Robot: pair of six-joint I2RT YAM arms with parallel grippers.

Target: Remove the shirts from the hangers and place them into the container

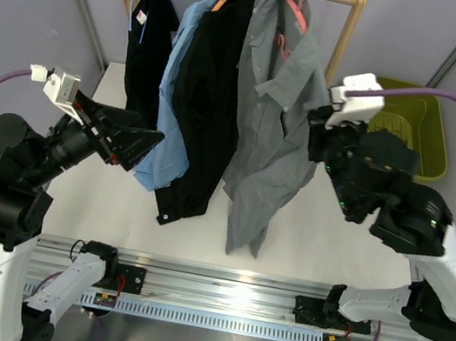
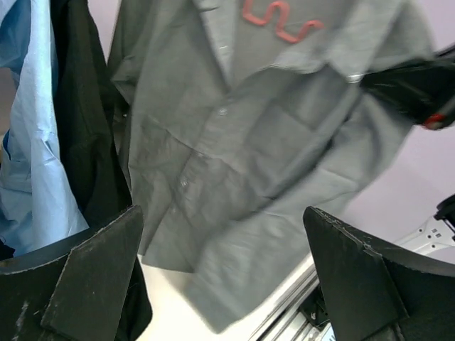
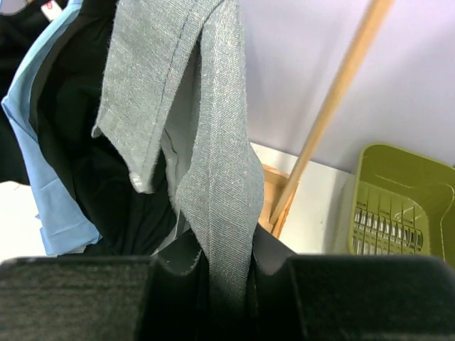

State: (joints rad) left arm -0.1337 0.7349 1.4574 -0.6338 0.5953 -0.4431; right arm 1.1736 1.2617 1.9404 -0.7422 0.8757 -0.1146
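Right hand [image 3: 222, 283] clamps the grey shirt [image 3: 210, 135] fold hanging from above

Nothing could be read — the tag [image 1: 141, 19] on the left black shirt [image 1: 150, 51] and the stickers [image 1: 108, 298] on the rail [image 1: 225, 289] were too small

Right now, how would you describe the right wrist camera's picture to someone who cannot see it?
The right claw grips a hanging fold of the grey shirt. Behind it, at left, hang a black shirt and a light blue shirt. At right a wooden rack post slants up, with the olive-green container beyond it.
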